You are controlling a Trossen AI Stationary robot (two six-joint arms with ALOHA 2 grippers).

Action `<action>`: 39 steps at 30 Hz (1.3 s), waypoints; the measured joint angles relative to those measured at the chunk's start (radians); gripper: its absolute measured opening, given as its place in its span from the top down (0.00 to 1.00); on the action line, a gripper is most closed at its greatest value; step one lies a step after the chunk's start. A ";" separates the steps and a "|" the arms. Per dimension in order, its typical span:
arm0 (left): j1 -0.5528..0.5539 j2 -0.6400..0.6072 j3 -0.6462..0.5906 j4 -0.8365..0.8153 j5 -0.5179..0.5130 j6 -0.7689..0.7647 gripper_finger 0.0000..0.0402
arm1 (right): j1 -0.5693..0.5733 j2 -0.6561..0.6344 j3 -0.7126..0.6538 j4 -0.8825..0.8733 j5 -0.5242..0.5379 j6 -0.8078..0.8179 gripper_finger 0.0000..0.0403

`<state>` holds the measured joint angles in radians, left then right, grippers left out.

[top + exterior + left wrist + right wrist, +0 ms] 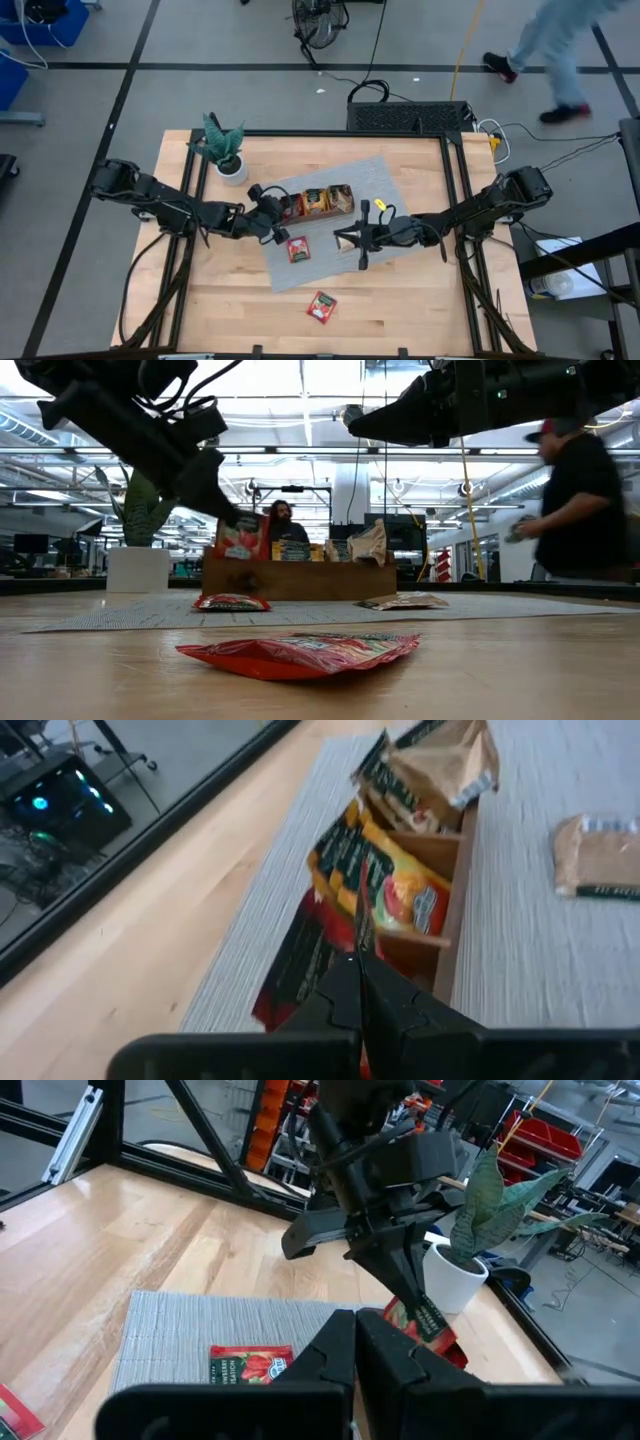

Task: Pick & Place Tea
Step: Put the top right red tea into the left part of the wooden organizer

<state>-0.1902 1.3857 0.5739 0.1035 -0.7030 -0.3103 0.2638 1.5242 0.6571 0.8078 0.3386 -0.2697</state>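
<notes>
- Right now the left gripper (pixel 277 211) has its fingers pinched on a red tea sachet with green-white marks (pixel 424 1323), holding it upright over the end compartment of the brown wooden compartment tray (pixel 322 202) on the grey woven mat (pixel 390 180).
- The right gripper (pixel 345 239) hovers over the mat beside the tray, its fingers pressed together on nothing.
- Risk, as I judge it: the sachet is gripped by its top edge only, so it could swing or slip loose and drop outside the slot, onto the mat.
- Another risk: the orange-yellow sachet (pixel 392 890) already standing in the neighbouring compartment leans toward the held one; a snag could tip either out.
- The held sachet hangs on edge, its long axis about vertical, lower edge pointing down into the tray and its face roughly along the tray's length.
- Another red sachet (pixel 298 249) lies flat on the mat near the tray; a second red sachet (pixel 321 306) lies flat on the bare light wooden table (pixel 400 310), well apart.
- A pale sachet (pixel 404 601) lies flat on the mat; its long axis I cannot tell.
</notes>
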 joint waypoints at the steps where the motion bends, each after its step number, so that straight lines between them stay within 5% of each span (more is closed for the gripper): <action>1: 0.000 0.000 0.000 -0.012 0.001 -0.005 1.00 | 0.000 0.000 0.000 0.000 0.000 0.000 1.00; 18: 0.000 0.082 -0.001 -0.023 -0.035 0.048 0.99 | 0.000 0.000 0.000 -0.004 0.000 -0.001 1.00; 39: -0.042 0.023 0.003 -0.032 -0.045 0.125 0.64 | 0.000 0.000 -0.001 -0.012 0.000 0.003 1.00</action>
<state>-0.2321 1.4083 0.5774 0.0715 -0.7476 -0.1852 0.2638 1.5242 0.6564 0.7955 0.3386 -0.2667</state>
